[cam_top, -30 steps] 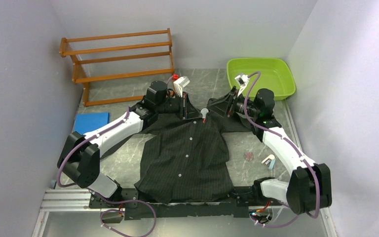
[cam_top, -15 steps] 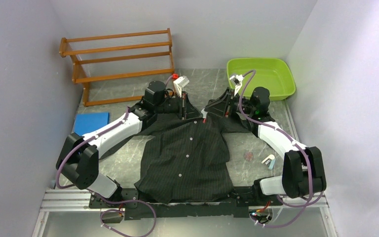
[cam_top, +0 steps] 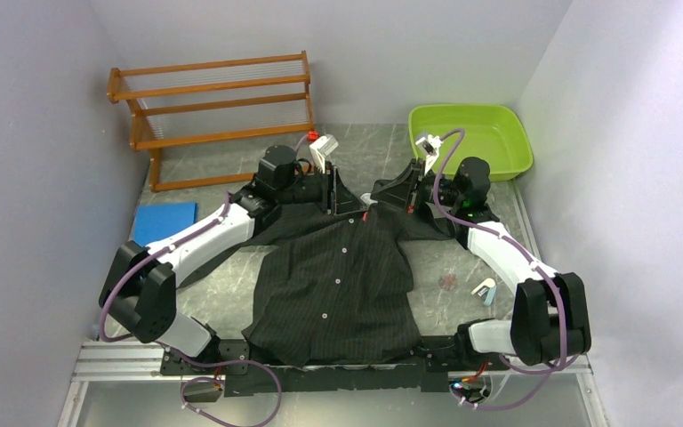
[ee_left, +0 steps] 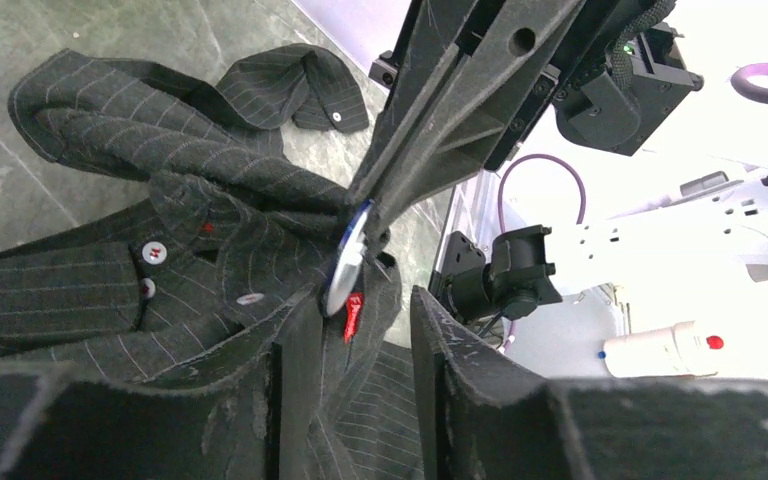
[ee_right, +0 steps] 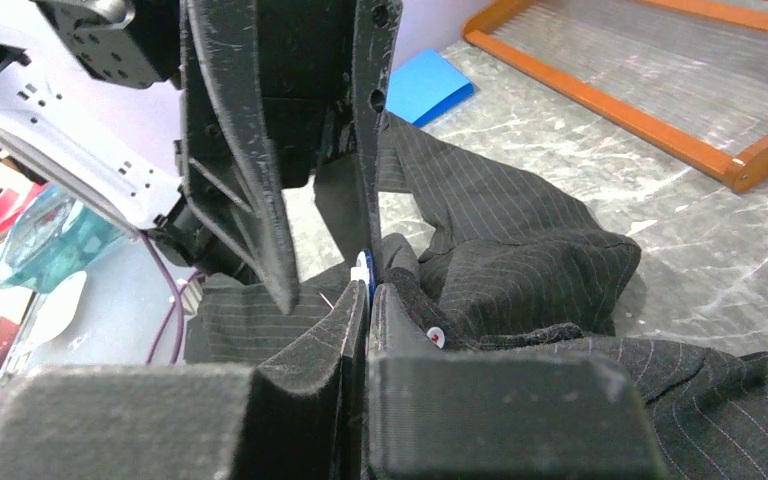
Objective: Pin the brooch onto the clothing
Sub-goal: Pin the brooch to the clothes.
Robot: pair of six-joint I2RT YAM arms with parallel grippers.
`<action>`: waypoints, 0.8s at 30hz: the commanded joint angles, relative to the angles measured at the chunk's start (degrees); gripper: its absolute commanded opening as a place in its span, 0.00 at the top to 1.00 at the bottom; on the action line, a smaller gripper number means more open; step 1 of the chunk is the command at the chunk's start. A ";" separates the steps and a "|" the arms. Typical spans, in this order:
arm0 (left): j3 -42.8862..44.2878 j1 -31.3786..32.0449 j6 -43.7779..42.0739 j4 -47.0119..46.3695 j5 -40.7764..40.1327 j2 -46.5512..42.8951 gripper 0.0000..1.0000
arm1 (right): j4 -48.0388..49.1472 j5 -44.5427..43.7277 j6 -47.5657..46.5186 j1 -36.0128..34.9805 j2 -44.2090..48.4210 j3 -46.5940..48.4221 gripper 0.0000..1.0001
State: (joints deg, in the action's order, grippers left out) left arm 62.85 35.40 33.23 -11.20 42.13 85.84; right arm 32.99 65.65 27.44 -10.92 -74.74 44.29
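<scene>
The clothing, a black pinstriped shirt (cam_top: pixel 333 276), lies spread on the table with its collar (ee_left: pixel 210 215) bunched up at the far end. Both grippers meet at that collar. My right gripper (ee_right: pixel 370 288) is shut on the brooch (ee_right: pixel 363 268), a small round white-and-blue disc seen edge-on (ee_left: pixel 345 265), with a red bit (ee_left: pixel 353 315) under it against the fabric. My left gripper (ee_left: pixel 360 305) stands open right in front of it. A fold of collar and the brooch's lower edge lie between its fingers (ee_left: pixel 300 370). From above the brooch is a small whitish disc with a red bit below it.
A wooden rack (cam_top: pixel 213 116) stands at the back left and a green basin (cam_top: pixel 471 138) at the back right. A blue pad (cam_top: pixel 164 221) lies left of the shirt. A small pink item (cam_top: pixel 449 282) and a white-blue item (cam_top: pixel 484 288) lie to its right.
My right gripper has closed onto the brooch at the collar. My left gripper, shut a moment ago, has opened.
</scene>
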 commanded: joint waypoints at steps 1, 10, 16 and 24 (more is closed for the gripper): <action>-1.55 0.46 0.20 -3.71 -1.58 -4.17 0.54 | 4.76 -1.81 0.85 -0.07 2.14 -0.73 1.00; -6.50 -0.59 3.32 -10.48 -1.68 -5.55 0.52 | 10.06 -2.19 5.90 -0.07 1.97 -1.40 1.00; -7.44 -0.68 4.03 -14.26 -2.42 -4.47 0.57 | 11.41 -2.17 7.40 -0.07 2.38 -1.66 1.00; -6.74 -0.92 4.94 -17.45 -1.42 -1.58 0.67 | 12.45 -1.78 8.59 -0.07 2.85 -1.36 1.00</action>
State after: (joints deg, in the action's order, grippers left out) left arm 55.51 34.72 37.17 -24.08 39.79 82.54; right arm 40.80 63.48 34.94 -10.92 -73.95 42.37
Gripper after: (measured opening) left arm 0.340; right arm 0.029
